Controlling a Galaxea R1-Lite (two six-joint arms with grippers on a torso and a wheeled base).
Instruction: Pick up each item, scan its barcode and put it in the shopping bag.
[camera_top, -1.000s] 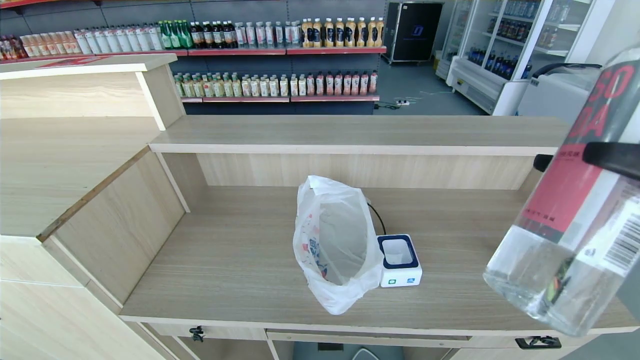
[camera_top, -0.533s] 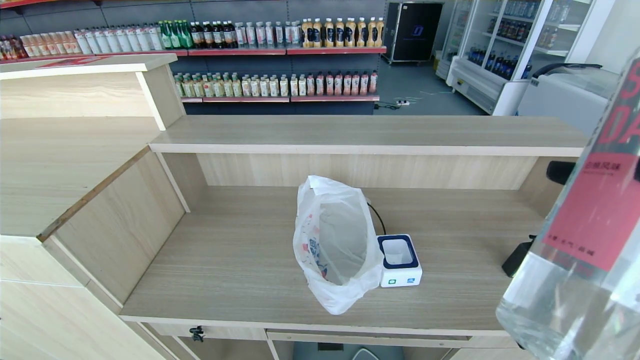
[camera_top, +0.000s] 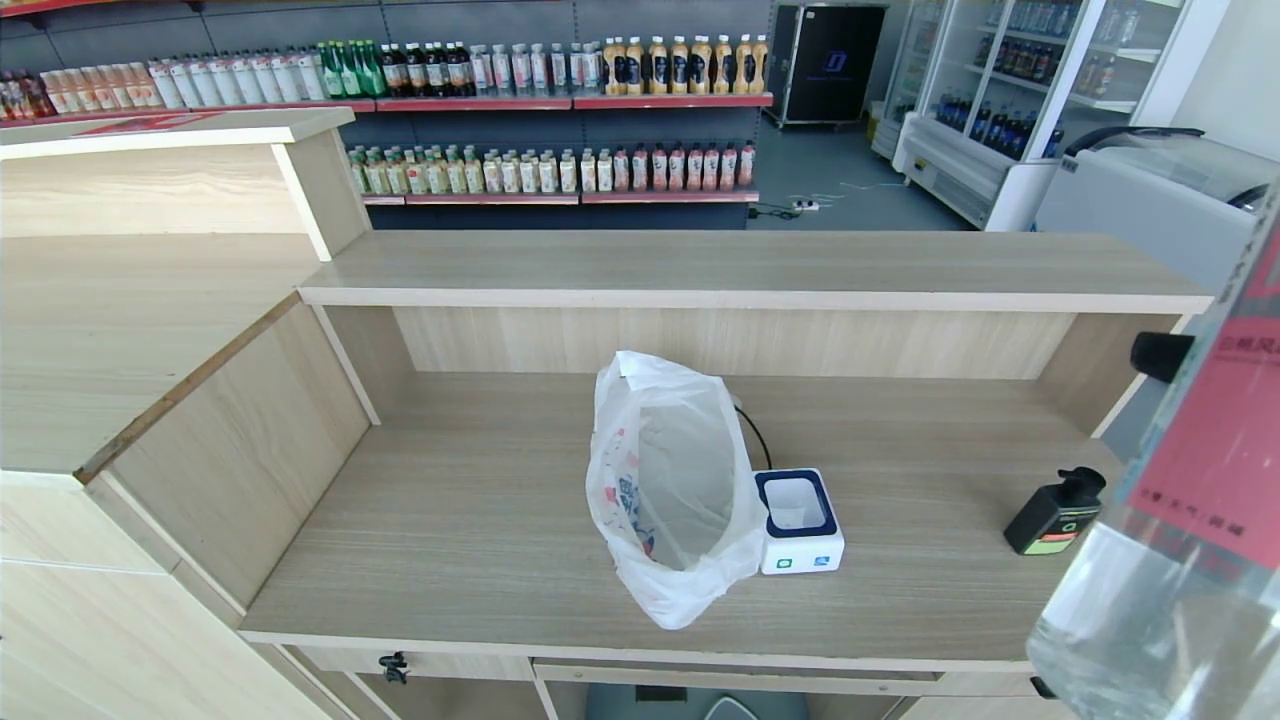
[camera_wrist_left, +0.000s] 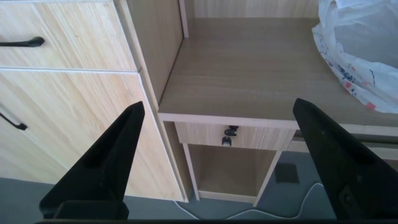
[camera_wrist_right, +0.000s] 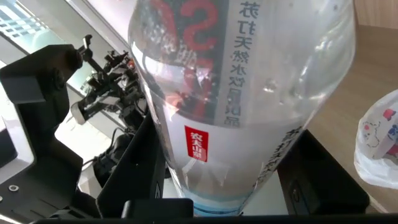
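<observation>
Soda water bottle (camera_top: 1180, 520) clamped in right gripper (camera_wrist_right: 230, 180), held high at the right, well apart from the scanner (camera_top: 797, 520). Barcode scan not yet done, judging by that gap. Shopping bag (camera_top: 675, 490) open just beside the scanner, seemingly empty. Black pump bottle (camera_top: 1055, 512) waiting on the counter (camera_top: 480, 520). Left gripper (camera_wrist_left: 217, 104) spread wide, holding nothing.
</observation>
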